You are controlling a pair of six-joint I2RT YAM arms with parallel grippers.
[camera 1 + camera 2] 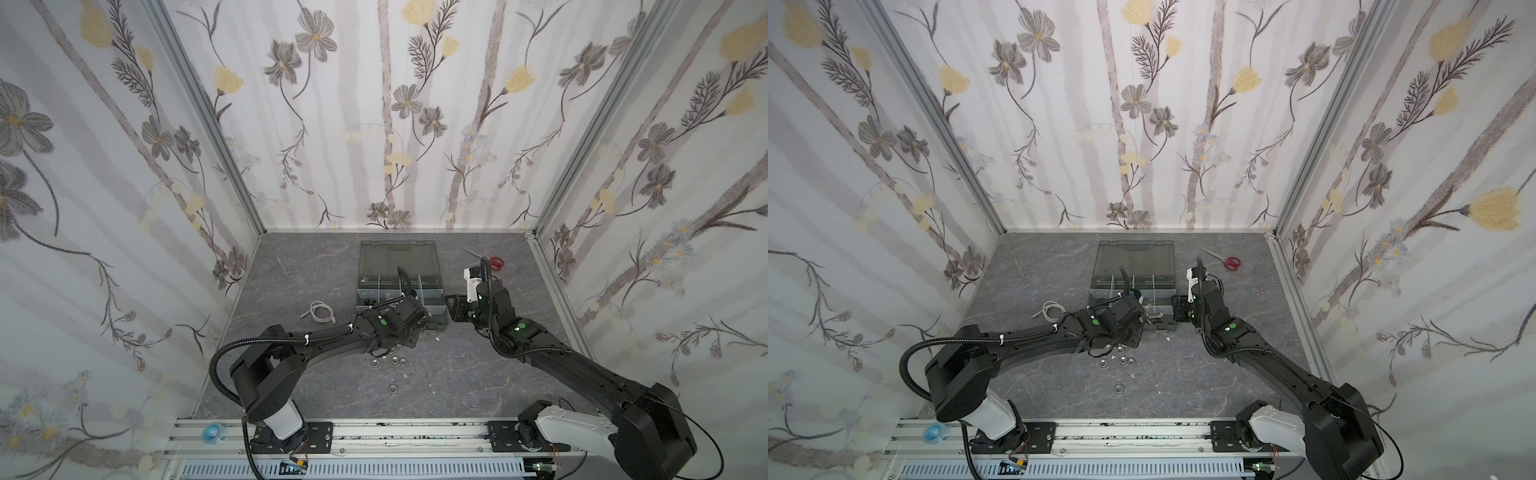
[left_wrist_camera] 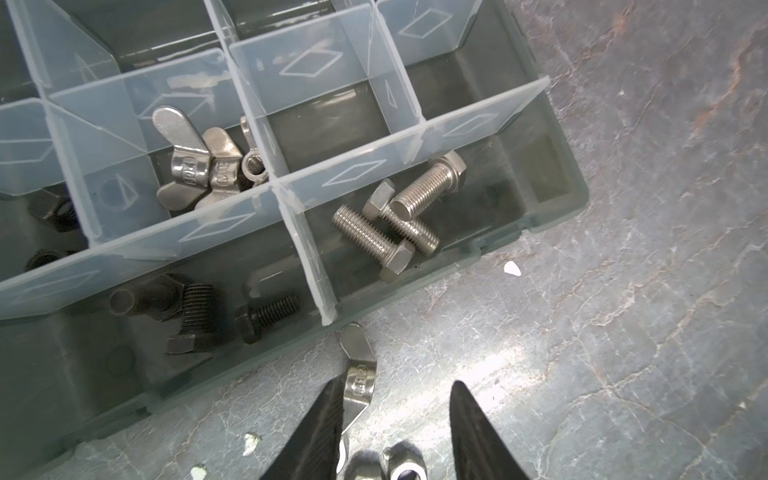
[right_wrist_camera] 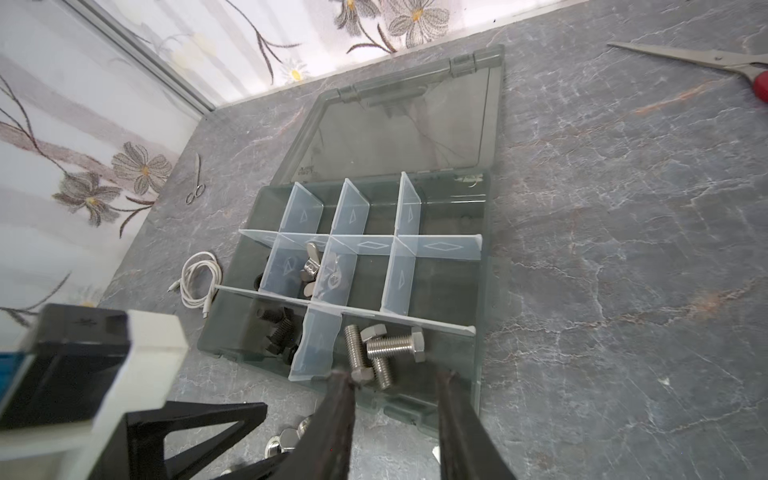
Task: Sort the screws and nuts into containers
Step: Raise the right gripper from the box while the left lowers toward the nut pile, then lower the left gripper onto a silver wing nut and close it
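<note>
left hand [image 2: 397, 384] low beside organizer case [image 2: 559, 195], right hand [image 3: 392, 375] over its near edge

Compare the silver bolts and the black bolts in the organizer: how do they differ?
The silver bolts are shiny, the black bolts dark and dull. The silver bolts lie in a corner compartment, the black bolts in the next one, across a translucent divider. The three silver bolts look equal in size; the black bolts differ in thickness. Both kinds have hex heads and threaded shafts.
</note>
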